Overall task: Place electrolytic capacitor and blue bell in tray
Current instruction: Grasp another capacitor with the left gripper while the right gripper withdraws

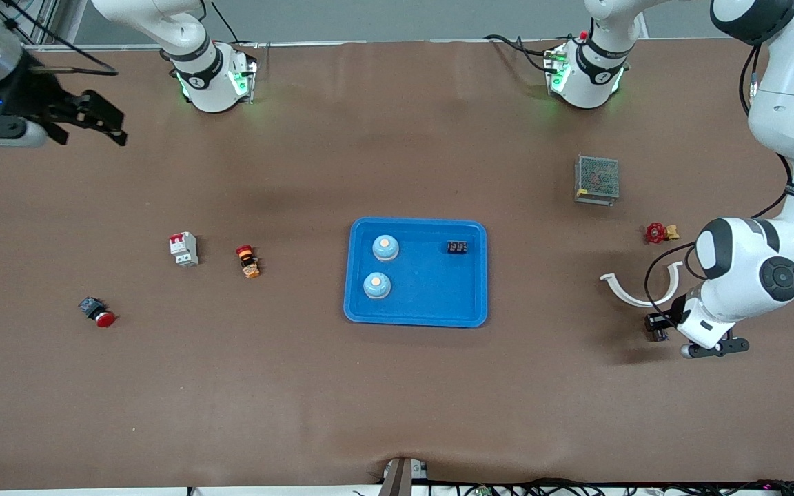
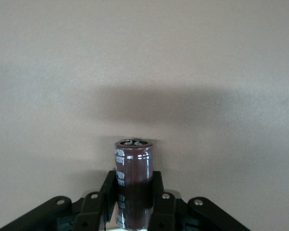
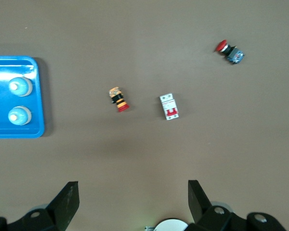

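The bright-blue tray (image 1: 431, 293) lies mid-table. Two blue bells (image 1: 384, 248) (image 1: 376, 285) stand in it, with a small black display part (image 1: 457, 246). My left gripper (image 1: 657, 325) is low at the left arm's end of the table, beside a white curved piece (image 1: 635, 293). In the left wrist view, my left gripper (image 2: 133, 182) is shut on a dark brown electrolytic capacitor (image 2: 133, 161). My right gripper (image 1: 94, 120) moves open and empty, high over the right arm's end. The right wrist view shows my right gripper (image 3: 133, 192), the tray (image 3: 2, 131) and the bells (image 3: 20, 86).
A white circuit breaker (image 1: 184, 249), a red-and-orange button (image 1: 248, 262) and a red push button (image 1: 97, 312) lie toward the right arm's end. A metal mesh box (image 1: 597, 179) and a red valve (image 1: 657, 233) lie toward the left arm's end.
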Available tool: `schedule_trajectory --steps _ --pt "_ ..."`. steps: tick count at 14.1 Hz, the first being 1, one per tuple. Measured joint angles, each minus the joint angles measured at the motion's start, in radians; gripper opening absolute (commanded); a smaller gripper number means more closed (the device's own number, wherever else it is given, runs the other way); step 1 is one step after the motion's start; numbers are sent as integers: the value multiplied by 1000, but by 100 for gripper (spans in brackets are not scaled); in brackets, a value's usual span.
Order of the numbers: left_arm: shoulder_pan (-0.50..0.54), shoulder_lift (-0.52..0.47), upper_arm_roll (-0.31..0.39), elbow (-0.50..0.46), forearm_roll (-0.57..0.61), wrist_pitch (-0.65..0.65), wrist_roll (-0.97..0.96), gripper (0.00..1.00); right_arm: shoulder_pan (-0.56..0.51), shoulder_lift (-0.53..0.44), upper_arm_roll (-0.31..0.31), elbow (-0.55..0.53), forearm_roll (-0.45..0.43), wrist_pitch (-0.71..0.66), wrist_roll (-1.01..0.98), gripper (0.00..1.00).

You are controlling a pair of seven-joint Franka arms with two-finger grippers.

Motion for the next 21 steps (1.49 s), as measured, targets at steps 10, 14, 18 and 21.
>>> schedule_trajectory --steps 10,14,18,21 --pt "-27 -69 -14 23 -89 -56 -625 0 -188 114 1 68 -2 107 -213 100" --pt "-81 -110 -16 25 -90 -148 -809 0 -206 140 5 92 -2 99 -234 100" --pt "-139 -165 -16 25 -90 -242 -1021 0 -206 140 9 98 -2 98 -234 100" --pt "-177 -175 -23 20 -90 -246 -1213 0 -206 140 9 105 -2 102 -234 100"
